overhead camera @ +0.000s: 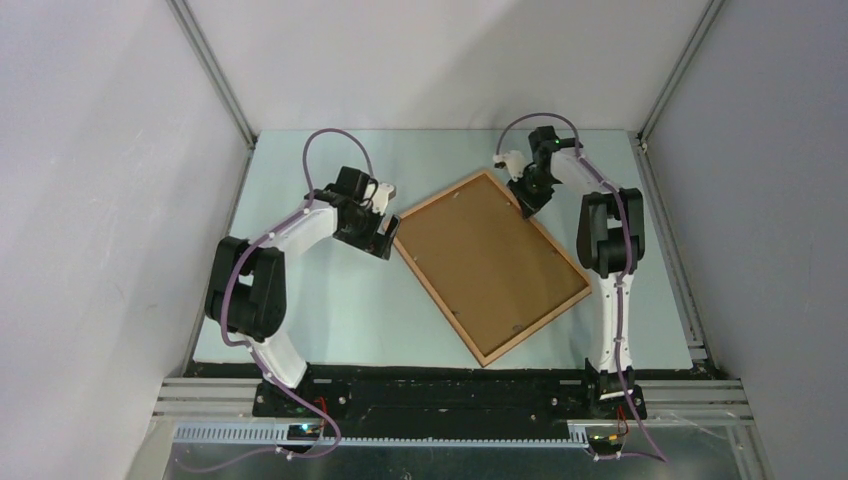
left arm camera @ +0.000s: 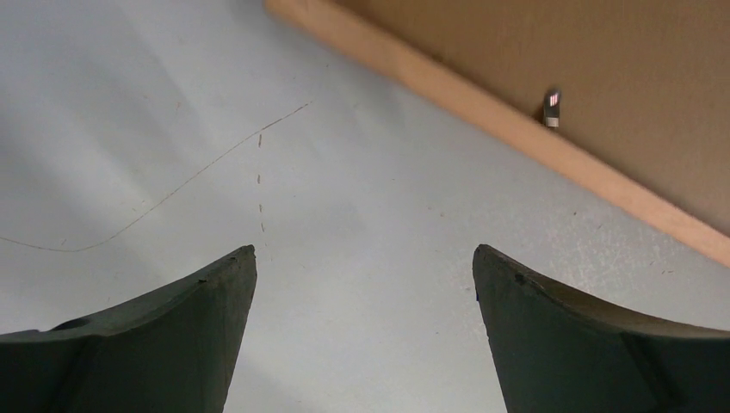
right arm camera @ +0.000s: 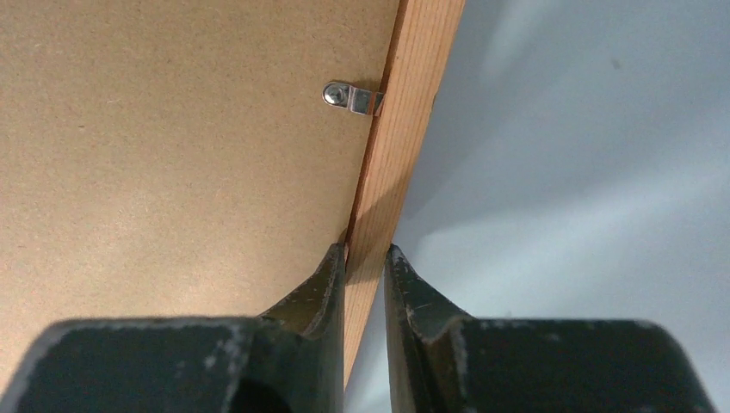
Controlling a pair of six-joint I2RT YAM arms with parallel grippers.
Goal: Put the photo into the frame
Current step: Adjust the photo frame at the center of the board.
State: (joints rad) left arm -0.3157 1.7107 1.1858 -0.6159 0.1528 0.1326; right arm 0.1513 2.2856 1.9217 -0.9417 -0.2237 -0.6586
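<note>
The left arm [overhead camera: 262, 290] and the right arm [overhead camera: 612, 250] are each built from white link shells alternating with black joint housings. A purple-grey cable [overhead camera: 335, 134] is routed along the outside of each arm, with short red wires [overhead camera: 322, 403] at the black base, and each wrist carries a small white camera module [overhead camera: 381, 189]. The left end effector [left arm camera: 364, 258] and the right end effector [right arm camera: 366, 254] have matte dark grey fingers [left arm camera: 172, 335] tapering to blunt tips, those of the right unit marked with pale scuffs.
</note>
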